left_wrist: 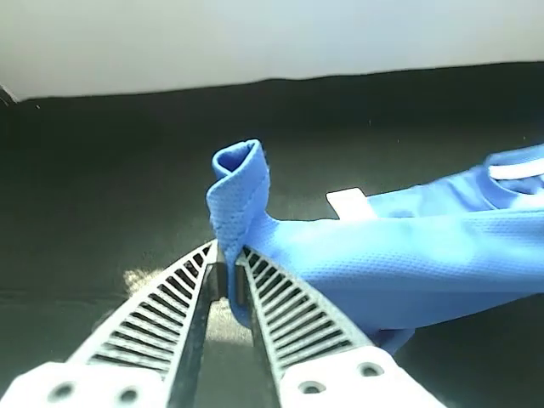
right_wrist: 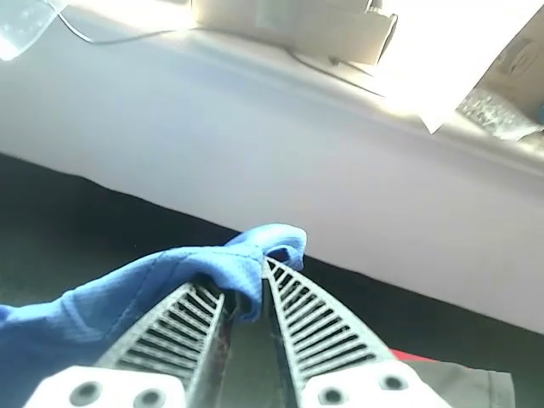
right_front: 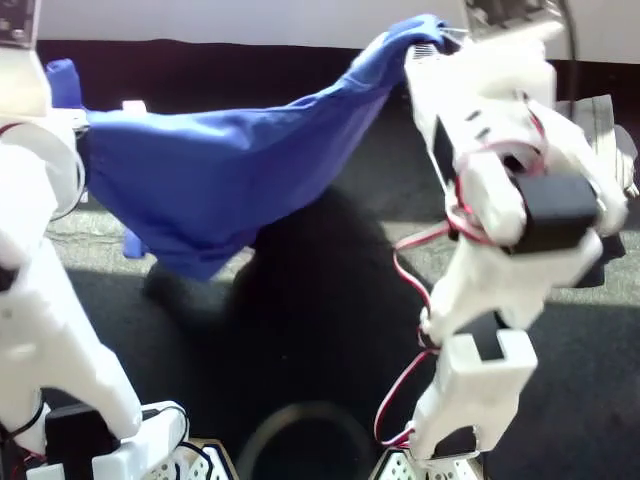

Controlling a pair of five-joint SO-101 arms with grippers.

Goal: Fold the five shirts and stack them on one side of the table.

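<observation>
A blue shirt (right_front: 215, 175) hangs stretched in the air between the two arms, sagging in the middle above the dark table (right_front: 320, 330). My left gripper (left_wrist: 228, 268) is shut on one corner of the blue shirt (left_wrist: 399, 255), and a fold of cloth stands up past its fingertips. That hold is at the far left in the high view, at the left gripper (right_front: 72, 112). My right gripper (right_wrist: 246, 285) is shut on another corner of the blue shirt (right_wrist: 127, 293). In the high view the right gripper (right_front: 425, 45) is held high at the back right.
A white wall (right_wrist: 297, 136) runs along the table's far edge. Red and grey cloth (right_wrist: 442, 374) lies below the right gripper, and a pale garment (right_front: 605, 130) sits at the right edge. Red cables (right_front: 410, 270) hang off the right arm.
</observation>
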